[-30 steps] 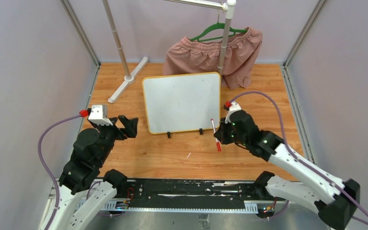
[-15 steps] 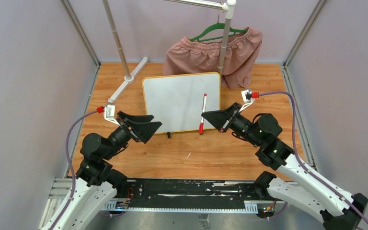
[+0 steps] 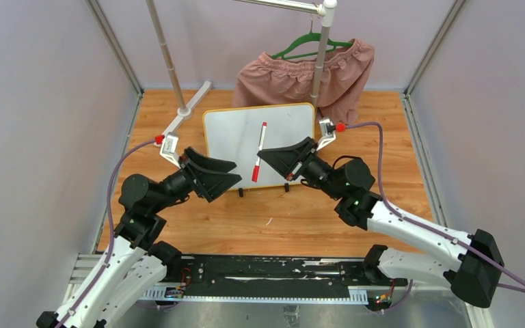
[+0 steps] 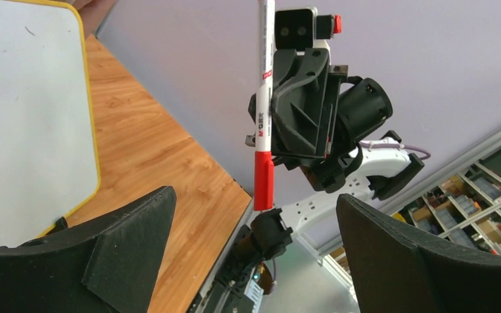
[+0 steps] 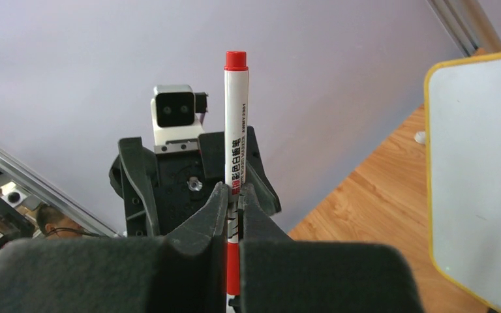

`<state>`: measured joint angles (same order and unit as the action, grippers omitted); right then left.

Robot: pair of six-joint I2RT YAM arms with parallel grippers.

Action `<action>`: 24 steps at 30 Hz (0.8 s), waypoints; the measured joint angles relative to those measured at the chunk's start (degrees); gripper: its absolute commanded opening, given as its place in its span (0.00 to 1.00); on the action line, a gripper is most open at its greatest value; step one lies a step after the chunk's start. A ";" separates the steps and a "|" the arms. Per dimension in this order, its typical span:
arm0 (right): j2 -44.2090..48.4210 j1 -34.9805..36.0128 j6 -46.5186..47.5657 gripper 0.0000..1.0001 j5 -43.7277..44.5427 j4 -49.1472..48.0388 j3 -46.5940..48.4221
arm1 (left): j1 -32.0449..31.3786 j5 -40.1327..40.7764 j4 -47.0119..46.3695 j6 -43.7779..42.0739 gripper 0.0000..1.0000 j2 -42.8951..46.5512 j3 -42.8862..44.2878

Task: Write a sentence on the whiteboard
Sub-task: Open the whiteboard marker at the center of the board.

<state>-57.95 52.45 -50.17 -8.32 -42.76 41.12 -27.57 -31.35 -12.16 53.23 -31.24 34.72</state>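
Observation:
The whiteboard (image 3: pixel 236 133) stands tilted on two black clip feet at mid-table, with a yellow rim and a blank face; the sentence does not show on it. My right gripper (image 3: pixel 260 156) is raised in front of the board's lower middle. It is shut on a white marker (image 3: pixel 262 140) with a red cap at its lower end (image 4: pixel 263 179). In the right wrist view the marker (image 5: pixel 236 117) stands upright, pinched between the fingertips (image 5: pixel 220 195). My left gripper (image 3: pixel 238 171) faces it from the left with its jaws wide open and the cap just beyond them.
A clothes rack pole (image 3: pixel 169 65) with a white base (image 3: pixel 184 113) stands at the back left. A pink garment (image 3: pixel 301 78) hangs on a green hanger behind the board. Grey walls enclose the wooden table (image 3: pixel 383 137). A small white scrap (image 3: pixel 268 221) lies near the front.
Both arms rose and swung inward to face each other. The right one carried the marker from right of the board to its middle front, and the open left gripper closed in on it.

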 measured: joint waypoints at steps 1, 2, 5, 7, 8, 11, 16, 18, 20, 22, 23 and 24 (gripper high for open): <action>-0.66 0.26 -0.24 0.00 0.20 -1.25 0.42 | 0.00 -0.28 -0.22 0.02 1.00 -0.02 0.07; -1.27 0.48 -0.50 0.00 0.37 -2.25 0.83 | 0.00 -0.52 -0.24 0.04 1.00 -0.11 0.20; -3.37 1.25 -1.57 0.00 0.79 -5.33 2.25 | 0.00 -1.16 -0.26 0.28 0.99 -0.76 0.98; -4.50 1.75 -2.16 0.00 0.94 -6.93 2.86 | -0.02 -1.62 -0.33 0.44 0.98 -1.22 1.73; -4.96 1.99 -2.43 0.00 1.05 -7.39 3.10 | -0.04 -1.77 -0.44 0.42 0.96 -1.33 2.08; -6.32 2.75 -3.02 0.00 1.49 -9.09 3.41 | -0.07 -2.14 -0.90 0.44 0.90 -1.36 2.60; -8.41 3.91 -3.82 0.00 2.36 -10.47 3.76 | -0.35 -2.78 -1.62 1.01 0.80 -1.33 2.56; -9.07 4.37 -4.00 0.00 2.45 -10.67 4.22 | -0.37 -2.78 -1.95 1.14 0.75 -1.33 2.56; -9.57 4.79 -4.20 0.00 2.49 -11.32 4.52 | -0.37 -2.80 -2.12 1.36 0.70 -1.31 2.56; -9.97 5.03 -4.42 0.00 2.47 -11.76 4.74 | -0.37 -2.82 -2.32 1.49 0.66 -1.31 2.56; -10.19 5.11 -4.52 0.00 2.49 -11.91 4.92 | -0.37 -2.89 -2.36 1.49 0.63 -1.31 2.56; -10.43 5.20 -4.61 0.00 2.51 -12.13 5.07 | -0.39 -2.95 -2.40 1.53 0.60 -1.31 2.56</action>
<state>-68.38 57.65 -54.78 -5.80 -54.89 46.19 -27.97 -34.30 -14.57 54.76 -32.56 37.28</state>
